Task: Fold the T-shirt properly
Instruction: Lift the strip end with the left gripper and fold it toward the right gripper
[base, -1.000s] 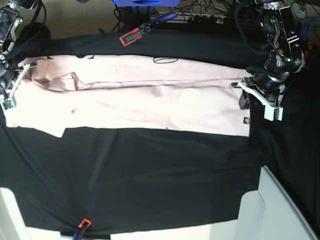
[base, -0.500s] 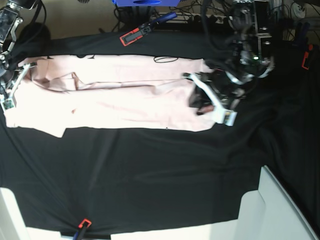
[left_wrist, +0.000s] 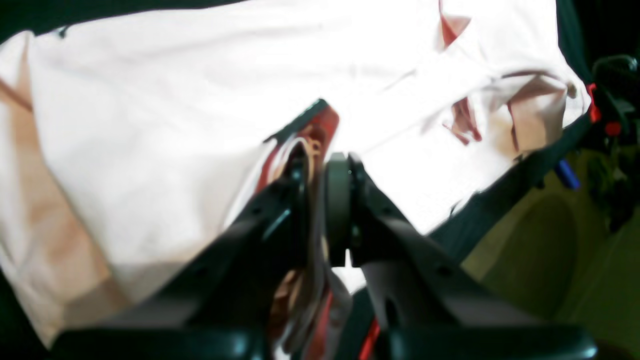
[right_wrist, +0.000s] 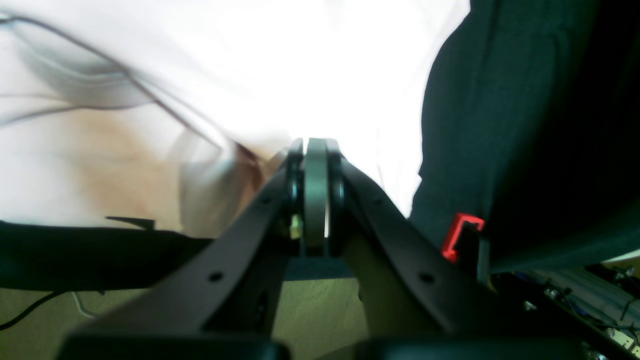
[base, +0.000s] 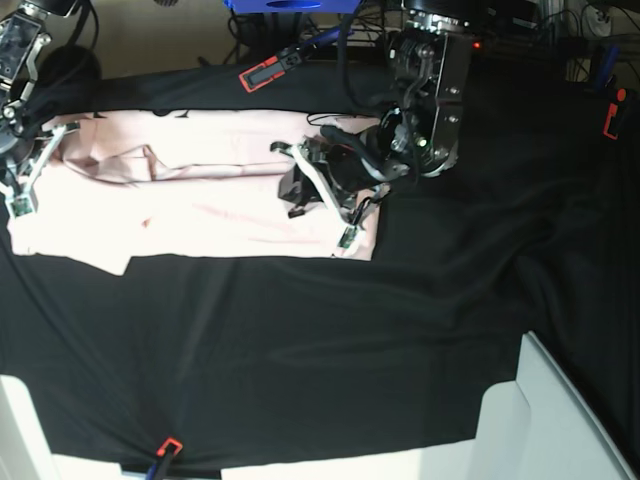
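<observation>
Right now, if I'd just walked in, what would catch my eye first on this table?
The pale pink T-shirt, bright against the black tablecloth across the back of the table. Next, the left gripper, shut on the T-shirt's edge and holding it over the middle of the cloth. The right gripper sits shut at the opposite end.

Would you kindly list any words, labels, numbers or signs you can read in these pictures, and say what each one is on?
None can be read.
T-shirt: black marks along its far edge, too little showing to read.
Black tablecloth: no text.
Red clamps: no legible marking.
Wrist views: too blurred for any lettering.
</observation>
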